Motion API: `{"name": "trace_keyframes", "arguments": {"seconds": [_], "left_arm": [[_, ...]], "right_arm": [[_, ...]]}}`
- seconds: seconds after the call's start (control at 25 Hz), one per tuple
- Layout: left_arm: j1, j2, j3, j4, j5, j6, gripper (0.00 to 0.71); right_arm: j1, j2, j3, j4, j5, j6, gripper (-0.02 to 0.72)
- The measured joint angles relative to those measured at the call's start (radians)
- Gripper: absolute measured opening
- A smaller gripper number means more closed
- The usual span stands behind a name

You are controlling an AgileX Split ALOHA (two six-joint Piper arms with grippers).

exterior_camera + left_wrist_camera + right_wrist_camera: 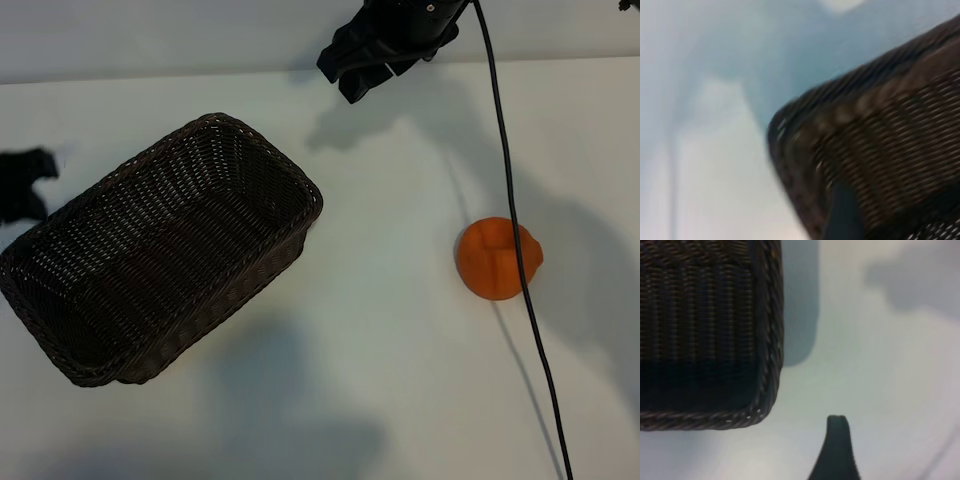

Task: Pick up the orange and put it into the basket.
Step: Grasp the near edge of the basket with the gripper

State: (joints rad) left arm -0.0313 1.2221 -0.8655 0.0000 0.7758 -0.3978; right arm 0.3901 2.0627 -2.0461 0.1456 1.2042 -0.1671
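The orange (488,262) lies on the white table at the right, well apart from both grippers. To the left, the dark brown wicker basket (215,122) lies slantwise with nothing in it. My right gripper (342,78) hangs open over the far edge of the table, to the right of the basket's far corner, holding nothing. My left gripper (25,185) sits at the left edge beside the basket's end, open and holding nothing. The left wrist view shows a basket corner (880,135) behind one finger (842,215). The right wrist view shows the basket rim (771,340) and one finger (836,450) over bare table.
A black cable (505,180) hangs from the right arm and runs across the orange toward the near edge. The white tabletop (400,330) lies bare between the basket and the orange.
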Motion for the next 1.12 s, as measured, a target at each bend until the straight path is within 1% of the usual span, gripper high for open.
{"name": "trace_keyframes", "arguments": {"seconds": [0.12,0.32,0.52,0.68,0.76,0.96,1.08,1.12], "left_arm": [[0.000,-0.043,0.092,0.000,-0.004,-0.064,0.588],[0.000,-0.047,0.228,0.000,-0.039,-0.135,0.588],[0.000,-0.047,0.325,0.000,-0.144,-0.191,0.588],[0.000,-0.047,0.363,0.029,-0.260,-0.242,0.588],[0.000,-0.038,0.369,0.054,-0.291,-0.276,0.588],[0.000,0.060,0.370,0.076,-0.338,-0.303,0.588],[0.000,0.123,0.370,0.060,-0.387,-0.304,0.586],[0.000,0.139,0.370,0.048,-0.403,-0.297,0.575]], "right_arm": [[0.000,0.000,0.000,-0.022,-0.001,-0.001,0.560],[0.000,0.000,0.000,-0.036,-0.003,-0.002,0.560],[0.000,0.000,0.000,-0.038,-0.003,-0.002,0.560],[0.000,0.000,0.000,-0.038,-0.004,-0.003,0.560],[0.000,0.000,0.000,-0.038,-0.006,-0.003,0.560],[0.000,0.000,0.000,-0.038,-0.006,-0.005,0.560],[0.000,0.000,0.000,-0.038,-0.006,-0.005,0.560],[0.000,0.000,0.000,-0.038,-0.006,-0.005,0.560]]}}
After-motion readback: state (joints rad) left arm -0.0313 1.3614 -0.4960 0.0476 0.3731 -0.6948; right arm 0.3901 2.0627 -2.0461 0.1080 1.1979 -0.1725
